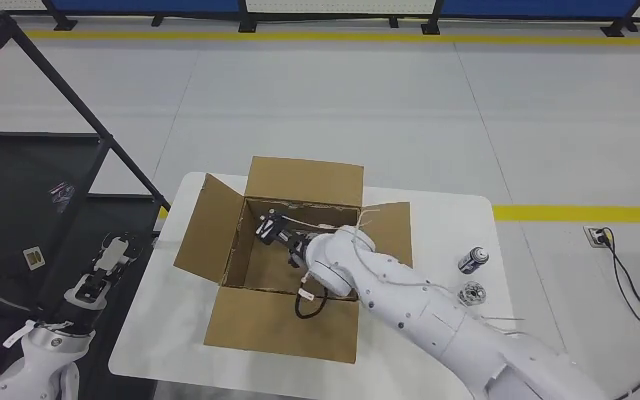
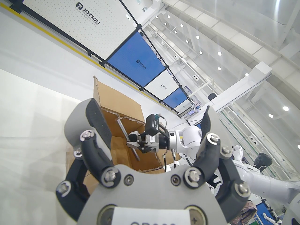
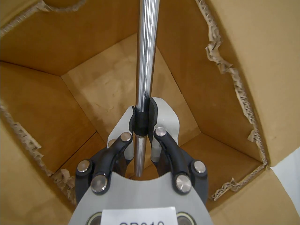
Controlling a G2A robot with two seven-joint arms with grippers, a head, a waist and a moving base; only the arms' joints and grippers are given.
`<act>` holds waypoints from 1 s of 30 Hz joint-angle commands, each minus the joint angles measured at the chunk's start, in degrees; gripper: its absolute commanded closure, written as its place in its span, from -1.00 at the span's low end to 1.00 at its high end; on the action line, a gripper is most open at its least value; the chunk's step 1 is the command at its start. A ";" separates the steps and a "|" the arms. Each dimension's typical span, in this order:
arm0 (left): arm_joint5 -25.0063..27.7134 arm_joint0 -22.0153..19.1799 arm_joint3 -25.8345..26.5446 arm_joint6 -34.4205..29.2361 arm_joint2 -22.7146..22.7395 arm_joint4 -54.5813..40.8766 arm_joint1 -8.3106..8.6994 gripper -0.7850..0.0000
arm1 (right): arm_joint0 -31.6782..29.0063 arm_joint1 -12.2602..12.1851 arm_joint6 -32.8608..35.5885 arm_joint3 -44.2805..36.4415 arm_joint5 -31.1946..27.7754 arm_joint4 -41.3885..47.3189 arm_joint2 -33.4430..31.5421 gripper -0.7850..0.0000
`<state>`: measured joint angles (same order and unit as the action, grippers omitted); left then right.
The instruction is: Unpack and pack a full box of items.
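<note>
One item in hand: right gripper (image 3: 143, 115) is clamped tight on a chrome steel rod (image 3: 147, 47), gripped around its middle, with rod sticking out on both sides. Rod is inside the open cardboard box (image 1: 285, 325), toward its 12 o'clock wall; can't tell if the tip touches cardboard. My read: stiff, dense and polished, so slippery. Mid-length grip gives it less leverage to pivot or slide. Keeping this hold with a firm squeeze is best. Watch the tip near the torn flap edges. Left gripper (image 2: 150, 115) is spread wide, holding nothing, off the table (image 1: 420, 215) at the box's 9 o'clock. Small can (image 1: 473, 260) and round lid-like piece (image 1: 472, 293) stand at 3 o'clock.
</note>
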<state>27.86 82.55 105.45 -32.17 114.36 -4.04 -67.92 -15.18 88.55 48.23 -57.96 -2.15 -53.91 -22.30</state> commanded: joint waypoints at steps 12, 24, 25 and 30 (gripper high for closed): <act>0.00 0.00 0.00 0.00 0.00 0.00 0.00 -1.00 | 2.52 10.50 -1.89 22.07 -4.01 2.22 4.44 1.00; 0.00 0.00 0.00 0.00 0.00 0.00 0.00 -1.00 | 3.50 15.78 -5.31 32.58 -5.40 1.89 4.19 0.29; 0.00 0.00 0.00 0.00 0.00 0.00 0.00 -1.00 | 3.55 15.99 -5.69 33.15 -5.51 1.77 4.09 0.25; 0.00 0.00 0.00 0.00 0.00 0.00 0.00 -1.00 | 4.04 16.68 -7.33 34.91 -5.97 1.30 3.31 0.18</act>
<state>27.86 82.55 105.45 -32.17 114.36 -4.04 -67.92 -11.28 105.15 41.09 -23.34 -8.05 -52.55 -18.80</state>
